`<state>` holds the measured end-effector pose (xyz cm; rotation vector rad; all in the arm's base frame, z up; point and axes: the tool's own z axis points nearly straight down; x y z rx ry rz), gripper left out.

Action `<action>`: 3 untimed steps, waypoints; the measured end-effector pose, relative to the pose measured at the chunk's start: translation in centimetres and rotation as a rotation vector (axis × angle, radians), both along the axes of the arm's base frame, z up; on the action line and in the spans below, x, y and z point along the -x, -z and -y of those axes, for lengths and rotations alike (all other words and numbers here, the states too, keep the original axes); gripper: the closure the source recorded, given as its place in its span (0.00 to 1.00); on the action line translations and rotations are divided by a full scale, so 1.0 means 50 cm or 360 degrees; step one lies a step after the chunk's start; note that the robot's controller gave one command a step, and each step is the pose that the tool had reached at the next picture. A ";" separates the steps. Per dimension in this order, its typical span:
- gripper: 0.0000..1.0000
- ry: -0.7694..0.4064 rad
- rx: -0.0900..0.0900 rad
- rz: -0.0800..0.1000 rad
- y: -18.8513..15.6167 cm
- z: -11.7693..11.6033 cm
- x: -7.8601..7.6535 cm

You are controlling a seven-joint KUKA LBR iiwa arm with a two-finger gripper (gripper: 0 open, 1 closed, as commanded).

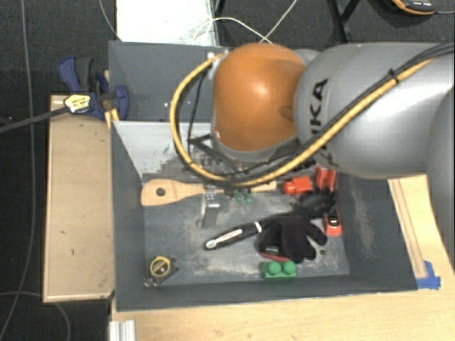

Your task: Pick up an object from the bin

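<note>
Grey metal bin (181, 251), dusty on the floor, seen from above, with the arm in from the right. Under the orange wrist cover (256, 98), gripper (210, 209) low over the middle-left part of the floor, right at the handle of a wooden spatula (165, 192). Cannot tell whether open or closed, being mostly hidden by the wrist. Touching the wood or just above it, also not possible to say.

Spatula lying flat, long axis running left to right across the view. Broad head at the left with a small hole, handle passing under the gripper and on to the right. So almost no sideways offset between the two. Probably only a descent needed, with the closing direction across the handle and not along it.

Just below the gripper in the view, a slim silver and black tool (231, 235), lying oblique, near but apart from the spatula. Further right a black glove (291, 239), a green brick (279, 269), some red pieces (298, 185). Small yellow tape measure (160, 267) well apart, at the lower left corner.
</note>
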<state>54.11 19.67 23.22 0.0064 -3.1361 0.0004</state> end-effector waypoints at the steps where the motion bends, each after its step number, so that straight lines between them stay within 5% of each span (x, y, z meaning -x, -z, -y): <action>1: 0.00 0.0010 -0.0003 0.0013 -0.010 0.003 -0.003; 2: 0.00 0.0230 -0.0007 0.0017 0.286 -0.077 -0.093; 3: 0.00 0.0252 -0.0012 0.0032 0.322 -0.104 -0.090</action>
